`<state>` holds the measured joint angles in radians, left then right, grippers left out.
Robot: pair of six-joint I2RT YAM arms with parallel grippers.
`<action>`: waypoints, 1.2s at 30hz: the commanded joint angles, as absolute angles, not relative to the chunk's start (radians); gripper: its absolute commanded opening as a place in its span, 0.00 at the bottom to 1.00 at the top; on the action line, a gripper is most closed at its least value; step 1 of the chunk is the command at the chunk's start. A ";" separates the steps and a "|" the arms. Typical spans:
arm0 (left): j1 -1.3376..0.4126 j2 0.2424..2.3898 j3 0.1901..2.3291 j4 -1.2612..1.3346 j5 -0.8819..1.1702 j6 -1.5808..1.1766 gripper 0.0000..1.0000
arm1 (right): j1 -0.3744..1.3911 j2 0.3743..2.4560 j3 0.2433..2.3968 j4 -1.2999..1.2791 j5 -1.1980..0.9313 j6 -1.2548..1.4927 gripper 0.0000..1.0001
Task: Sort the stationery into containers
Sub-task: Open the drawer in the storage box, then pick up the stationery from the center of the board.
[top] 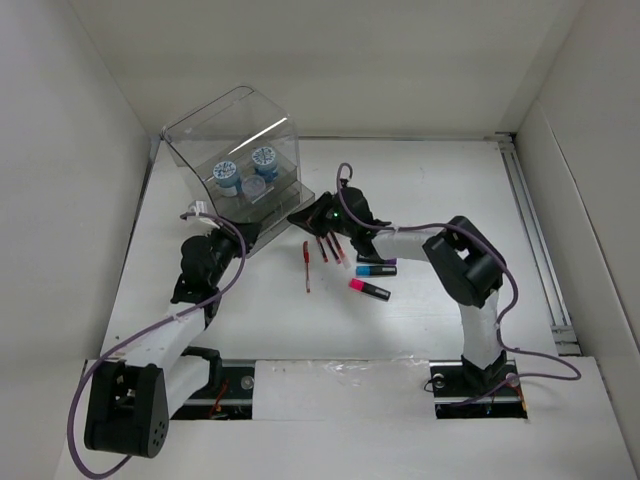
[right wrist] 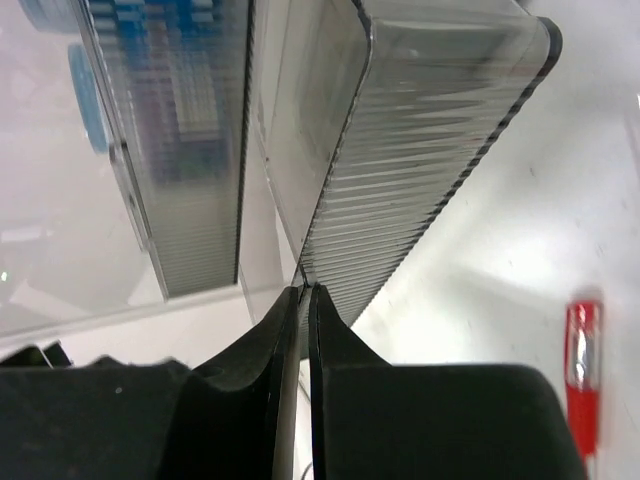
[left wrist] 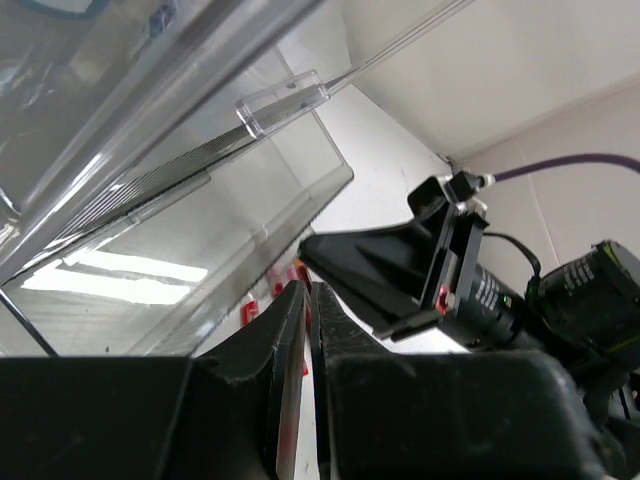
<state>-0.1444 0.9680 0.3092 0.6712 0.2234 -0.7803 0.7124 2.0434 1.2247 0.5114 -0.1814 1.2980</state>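
Drawer-opening step, likely, at the clear box (top: 230, 130) at ten o'clock, with three tubs (top: 226, 176) inside. Right gripper (right wrist: 302, 292) pinched shut on the thin edge of the drawer (right wrist: 430, 170); left gripper (left wrist: 308, 290) closed on nothing visible. Next: pull outward, then fetching red pens (top: 325, 250) and markers (top: 372, 278) at centre.

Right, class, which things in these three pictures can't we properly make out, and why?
Purple marker: top view, partly under the right arm.
Red pens: top view, far ends under that arm, so the count is unsure.
Tubs: lid patterns too small from above, blurred through the box in the right wrist view.
Red bits: left wrist view, mostly behind the left claw.
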 commanded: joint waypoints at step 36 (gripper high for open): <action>-0.218 0.746 0.305 0.683 0.388 -0.690 0.28 | 0.719 1.320 0.787 0.002 0.053 0.974 0.48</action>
<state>-0.1944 0.7620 0.3088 0.6277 0.3573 -0.7246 0.7143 1.4288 0.8413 0.2298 -0.0788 1.0393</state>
